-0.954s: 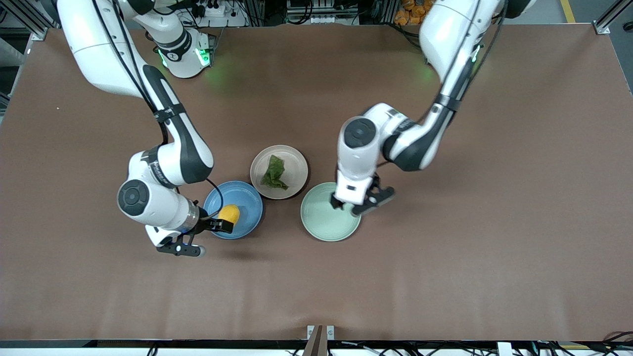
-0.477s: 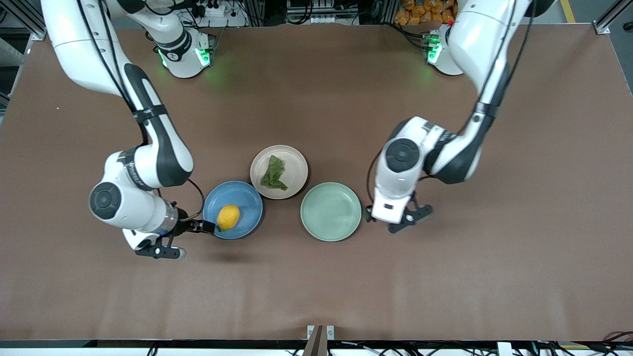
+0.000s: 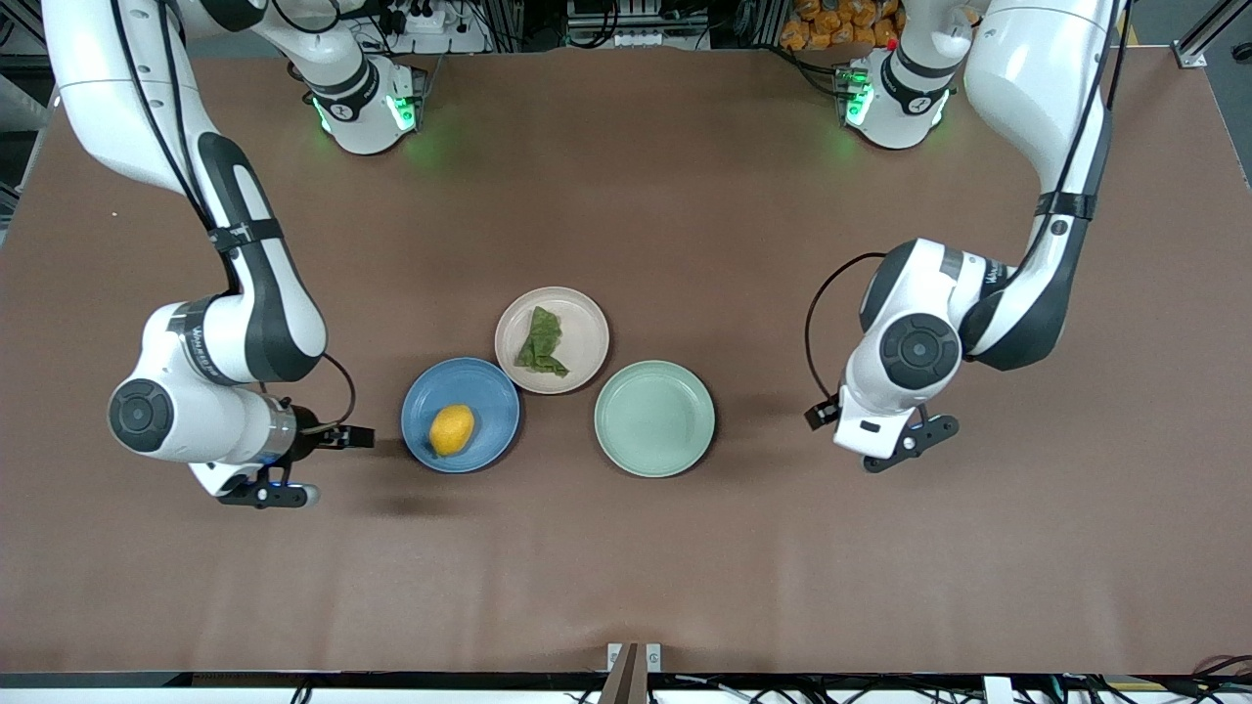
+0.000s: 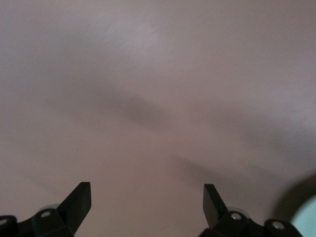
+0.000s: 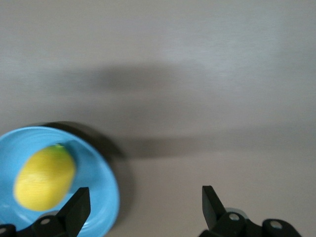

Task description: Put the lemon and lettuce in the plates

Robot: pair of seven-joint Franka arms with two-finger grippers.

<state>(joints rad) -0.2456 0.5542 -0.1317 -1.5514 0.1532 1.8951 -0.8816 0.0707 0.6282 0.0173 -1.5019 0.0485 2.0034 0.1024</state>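
The lemon [image 3: 451,429] lies in the blue plate [image 3: 486,395]. The lettuce [image 3: 540,341] lies in the beige-pink plate [image 3: 584,333], which stands farther from the front camera and touches the blue one. My right gripper [image 3: 354,437] is open and empty, over bare table beside the blue plate toward the right arm's end. Its wrist view shows the lemon [image 5: 44,177] in the blue plate [image 5: 101,170] beside the open gripper [image 5: 144,197]. My left gripper [image 3: 820,415] is open and empty [image 4: 146,193], over bare table toward the left arm's end.
A pale mint green plate [image 3: 653,418] stands empty beside the blue one, between it and the left gripper; its edge shows in the left wrist view [image 4: 307,222]. Brown table [image 3: 626,567] stretches wide around the three plates.
Both arms have drawn outward from the plates. The right gripper has left the lemon lying in the blue plate. The left gripper has moved from over the mint plate to the table beside it.
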